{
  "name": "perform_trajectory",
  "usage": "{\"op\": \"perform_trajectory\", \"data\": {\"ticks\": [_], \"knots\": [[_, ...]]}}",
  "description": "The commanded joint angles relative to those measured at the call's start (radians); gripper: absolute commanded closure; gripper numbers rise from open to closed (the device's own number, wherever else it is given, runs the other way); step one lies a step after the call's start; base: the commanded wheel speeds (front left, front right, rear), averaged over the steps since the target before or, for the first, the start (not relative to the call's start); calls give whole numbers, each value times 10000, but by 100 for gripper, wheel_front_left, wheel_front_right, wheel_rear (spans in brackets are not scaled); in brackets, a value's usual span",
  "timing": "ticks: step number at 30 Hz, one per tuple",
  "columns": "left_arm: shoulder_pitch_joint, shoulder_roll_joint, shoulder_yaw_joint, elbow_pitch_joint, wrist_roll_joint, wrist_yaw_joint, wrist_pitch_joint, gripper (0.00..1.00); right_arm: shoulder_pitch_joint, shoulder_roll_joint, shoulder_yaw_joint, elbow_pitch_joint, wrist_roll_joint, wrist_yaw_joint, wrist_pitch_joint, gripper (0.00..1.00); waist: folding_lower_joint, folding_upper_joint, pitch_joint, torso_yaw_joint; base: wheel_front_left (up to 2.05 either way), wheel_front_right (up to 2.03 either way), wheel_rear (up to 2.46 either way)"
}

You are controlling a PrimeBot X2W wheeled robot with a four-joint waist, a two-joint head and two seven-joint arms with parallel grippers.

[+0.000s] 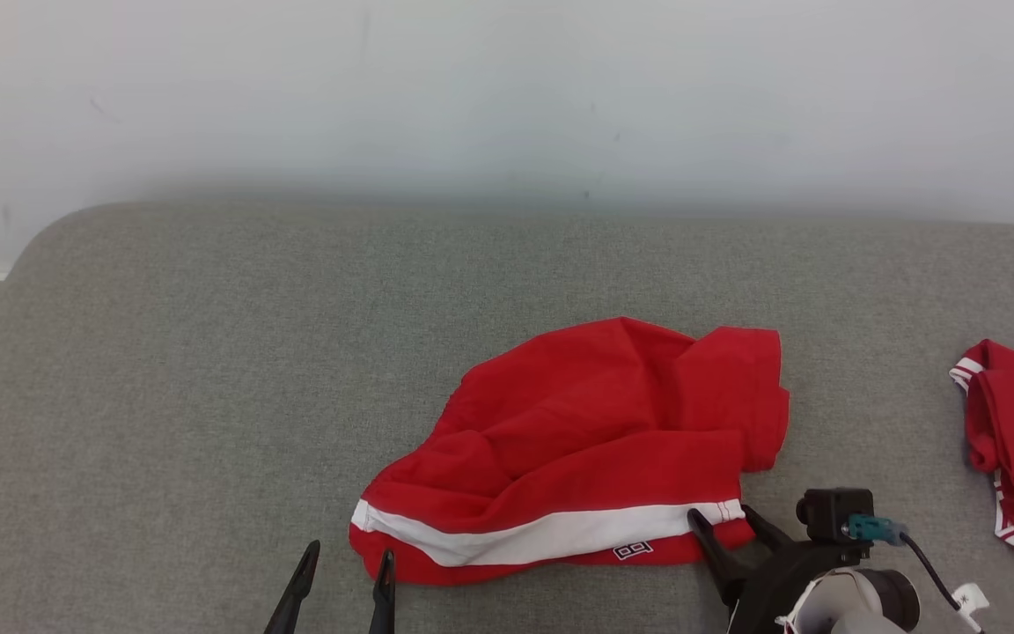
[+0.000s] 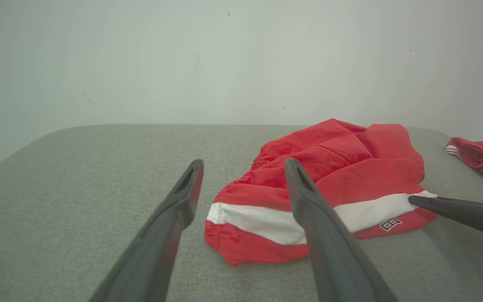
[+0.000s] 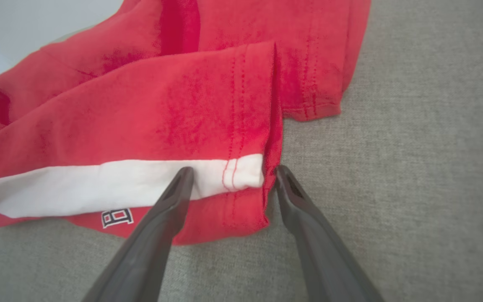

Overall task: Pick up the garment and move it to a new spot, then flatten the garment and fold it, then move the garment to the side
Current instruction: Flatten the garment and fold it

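- Garment (image 1: 595, 440): red shorts with a white band (image 1: 551, 533), lying crumpled at lower centre of the head view on a grey padded surface (image 1: 208, 352).
- Its long axis follows the band, running left to right across the lower frame, with one end toward each gripper.
- Right gripper (image 1: 719, 512), at lower right, has its fingers spread apart. In the right wrist view they straddle the band's right-hand corner, one fingertip (image 3: 185, 174) over the white cloth and the other just off the edge. Nothing is pinched yet.
- Left gripper (image 1: 350, 550), at bottom left of centre, is likewise spread and holds nothing; its tips sit just beside the band's left end, apart from it.
- The right arm is therefore nearer; closing on that corner looks like the coming move.
- A second red garment (image 1: 1013, 440) lies well apart at the right edge.
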Motion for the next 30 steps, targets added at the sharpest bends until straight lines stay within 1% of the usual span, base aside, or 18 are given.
{"op": "perform_trajectory", "data": {"ticks": [1, 4, 5, 6, 7, 8, 9, 13, 17, 21, 25, 26, 27, 28, 30], "knots": [[-93, 10, -6, 19, 70, -16, -16, 0, -194, -76, 130, 115, 130, -21, 120, 0, 0, 0, 52, 20, 0, 0, 0], [-174, 10, -26, 71, 125, -42, -16, 0, -541, -74, 545, 482, 258, -21, 393, 0, 0, 0, 72, 19, 0, 0, 0], [-179, 10, -33, 83, 149, -46, -16, 0, -630, -64, 694, 568, 281, -21, 408, 8, 0, 0, 61, 17, 0, 0, 0], [-192, 10, -35, 92, 170, -47, -16, 0, -707, -70, 820, 638, 288, -21, 368, 26, 0, 0, 43, 12, 0, 0, 0], [-202, 10, -24, 90, 187, -50, -16, 0, -788, -69, 946, 707, 313, -21, 325, 58, 0, 0, 22, 5, 0, 0, 0], [-201, 10, -20, 93, 188, -51, -16, 0, -849, -71, 1065, 770, 340, -21, 297, 71, 0, 0, 2, -3, 0, 0, 0], [-199, 10, -10, 100, 195, -48, -16, 0, -899, -97, 1197, 818, 350, -21, 281, 100, 0, 0, -16, -12, 0, 0, 0], [-160, 10, 6, 83, 195, 15, -16, 0, -1028, -331, 1740, 941, 225, -21, 160, 100, 0, 0, -72, -78, 0, 0, 0], [-39, 10, -30, 87, 140, 78, -16, 0, -1160, -734, 2093, 1094, -242, -21, -450, 100, 0, 0, -113, -200, 0, 0, 0], [-9, 10, 16, 69, 206, 70, -16, 0, -1353, -1188, 1921, 1422, -865, -21, -928, 100, 0, 0, -80, -386, 0, 0, 0], [3, 10, 80, 133, 295, 6, -16, 0, -1343, -1056, 1724, 1700, -1375, -21, -1105, 100, 0, 0, -60, -612, 0, 0, 0], [-11, 8, 70, 145, 312, -28, -16, 0, -1293, -980, 1674, 1766, -1439, -21, -1136, 70, 0, 0, -59, -652, 0, 0, 0], [-22, 10, 69, 156, 326, -50, -16, 0, -1246, -884, 1611, 1856, -1510, -21, -1149, 10, 0, 0, -60, -698, 0, 0, 0], [-35, 10, 62, 164, 354, -63, -16, 0, -1201, -803, 1557, 1935, -1583, -21, -1156, 0, 0, 0, -57, -732, 0, 0, 0], [-69, 10, 70, 166, 369, -52, -16, 0, -1154, -639, 1458, 2054, -1748, -21, -1188, 0, 0, 0, -43, -804, 0, 0, 0]]}}
